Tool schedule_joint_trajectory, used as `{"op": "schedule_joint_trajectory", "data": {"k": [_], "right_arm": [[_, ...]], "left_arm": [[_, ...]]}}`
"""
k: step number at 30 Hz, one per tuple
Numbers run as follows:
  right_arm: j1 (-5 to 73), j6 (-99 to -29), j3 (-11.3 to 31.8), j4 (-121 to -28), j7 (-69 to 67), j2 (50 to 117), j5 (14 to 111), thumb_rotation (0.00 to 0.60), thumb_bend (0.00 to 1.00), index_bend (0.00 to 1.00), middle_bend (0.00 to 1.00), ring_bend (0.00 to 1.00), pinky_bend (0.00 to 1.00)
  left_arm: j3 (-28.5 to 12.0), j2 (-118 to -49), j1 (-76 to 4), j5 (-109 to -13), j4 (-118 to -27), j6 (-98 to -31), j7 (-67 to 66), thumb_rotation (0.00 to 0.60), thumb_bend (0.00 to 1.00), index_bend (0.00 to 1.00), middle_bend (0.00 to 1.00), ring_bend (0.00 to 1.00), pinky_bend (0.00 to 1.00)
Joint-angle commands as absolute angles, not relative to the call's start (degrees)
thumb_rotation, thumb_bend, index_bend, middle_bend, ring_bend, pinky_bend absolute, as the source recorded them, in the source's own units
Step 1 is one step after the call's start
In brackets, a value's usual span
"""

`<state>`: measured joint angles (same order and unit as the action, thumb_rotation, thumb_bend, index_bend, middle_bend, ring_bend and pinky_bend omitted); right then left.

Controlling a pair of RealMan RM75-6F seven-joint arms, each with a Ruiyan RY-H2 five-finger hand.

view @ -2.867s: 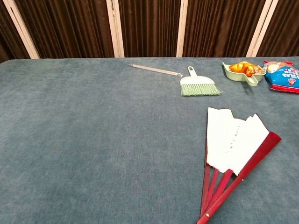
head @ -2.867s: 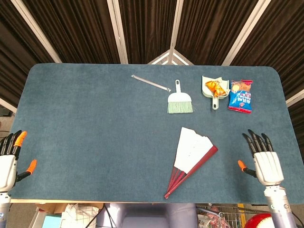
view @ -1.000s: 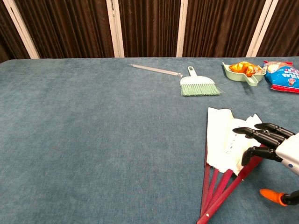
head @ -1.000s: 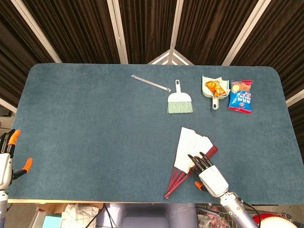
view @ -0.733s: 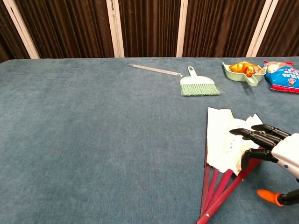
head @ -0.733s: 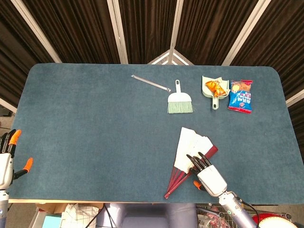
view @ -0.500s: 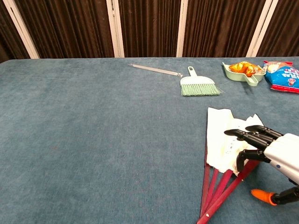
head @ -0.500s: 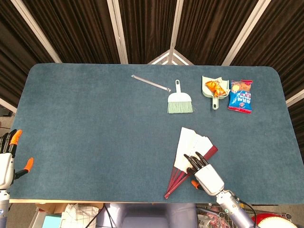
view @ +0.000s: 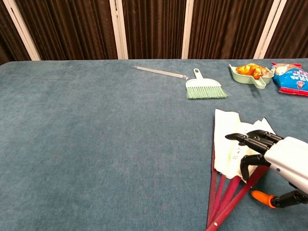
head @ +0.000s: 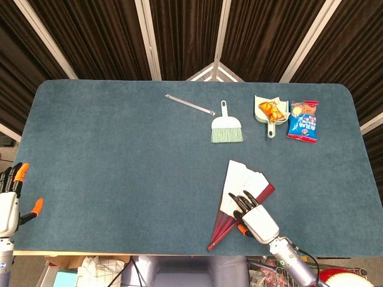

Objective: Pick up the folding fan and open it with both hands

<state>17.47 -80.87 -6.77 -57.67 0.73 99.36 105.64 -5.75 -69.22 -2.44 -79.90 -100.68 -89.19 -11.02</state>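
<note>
The folding fan (head: 240, 181) lies partly spread on the blue table near its front edge, white paper with dark red ribs. It also shows at the right of the chest view, fan (view: 230, 140). My right hand (head: 256, 219) hovers over the fan's red outer rib, fingers spread and reaching onto the paper. In the chest view the right hand (view: 275, 160) has its dark fingers above the paper and its orange-tipped thumb low beside the ribs; nothing is gripped. My left hand (head: 8, 204) stays off the table's front left corner, fingers apart and holding nothing.
At the back right lie a mint hand brush (head: 226, 127), a thin metal rod (head: 190, 104), a mint dustpan (head: 270, 113) holding an orange snack, and a blue snack bag (head: 303, 122). The table's front edge runs just below the fan's pivot.
My right hand has come in from the right edge and slid left over the fan's red ribs. The fan has shifted slightly. The left hand has barely moved.
</note>
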Motion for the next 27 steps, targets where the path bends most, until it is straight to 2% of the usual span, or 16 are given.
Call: {"op": "schedule_joint_trajectory", "data": {"k": [1, 15, 27], "right_arm": [[17.5, -81.0, -6.8, -57.6, 0.9, 99.3, 105.6, 0.6, 0.34, 0.55, 0.1, 0.19, 0.12], [17.7, -82.8, -7.0, -58.9, 1.8, 98.4, 105.9, 0.6, 0.37, 0.6, 0.11, 0.2, 0.14], [18.7, -79.4, -7.2, -58.9, 4.1, 99.6, 105.0, 0.6, 0.37, 0.6, 0.11, 0.2, 0.14]], "left_arm": [[-5.7, -69.3, -2.4, -79.9, -100.7, -89.2, -11.1, 0.6, 0.45, 0.09, 0.02, 0.0, 0.03], [-5.6, -69.1, -2.3, -80.2, -100.9, -89.4, -10.8, 0.6, 0.45, 0.09, 0.02, 0.0, 0.03], [-5.7, -68.7, -2.2, -80.1, -101.0, -89.4, -9.9, 0.6, 0.45, 0.09, 0.02, 0.0, 0.03]]}}
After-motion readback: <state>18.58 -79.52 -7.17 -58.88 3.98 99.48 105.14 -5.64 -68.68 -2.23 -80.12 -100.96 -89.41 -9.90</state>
